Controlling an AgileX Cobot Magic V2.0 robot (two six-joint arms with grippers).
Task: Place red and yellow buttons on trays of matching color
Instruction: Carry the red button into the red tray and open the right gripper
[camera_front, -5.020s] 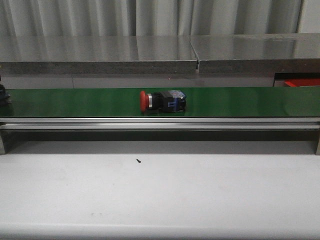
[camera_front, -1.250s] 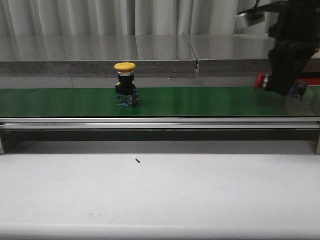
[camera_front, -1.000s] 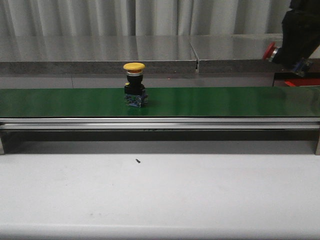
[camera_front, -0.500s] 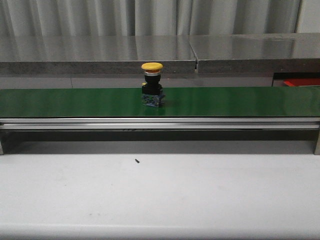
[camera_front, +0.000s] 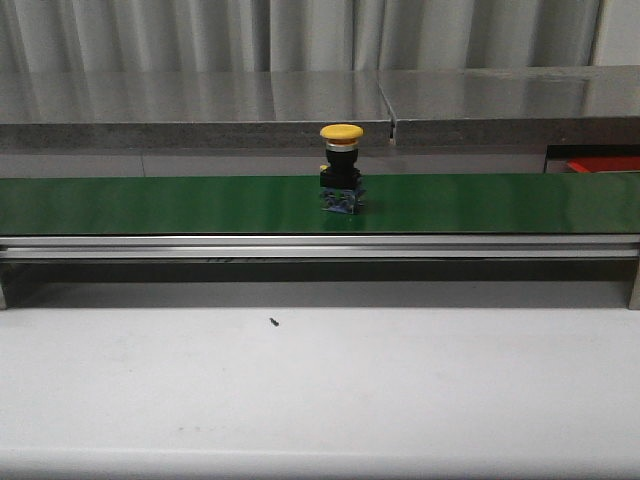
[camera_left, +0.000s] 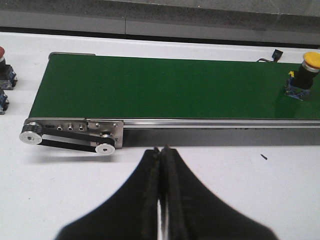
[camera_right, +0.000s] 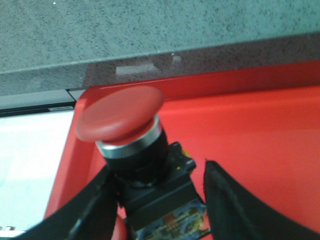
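The right gripper (camera_right: 155, 200) is carrying out the placing step for the red button (camera_right: 135, 155): its jaws are standing on either side of the button's black body, seemingly clamped on it, though where the pads meet it is lying below the picture's edge, and they are holding it over the red tray (camera_right: 260, 150). The button is pointing its red cap away from the jaws, so its long axis, cap to contact block, is running along the line of the fingers, tilted a little to one side. Whether the block is touching the tray floor I cannot tell. As I judge it, the next move is calling for a small lowering until the block is resting on the tray, then parting the jaws and drawing back along the button's own axis so the cap is not being clipped. The left gripper (camera_left: 161, 200) is hanging with its jaws pressed together on nothing, above the white bench (camera_left: 225, 200), and the belt (camera_left: 165, 92) is lying just beyond its tips. The yellow button (camera_front: 341, 168) is standing upright on the belt, well beyond the left jaws and off to one side of them, cap up and long axis vertical. It is probably the next pick, and that is calling for open jaws brought down around the black body beneath the cap while the button is within reach
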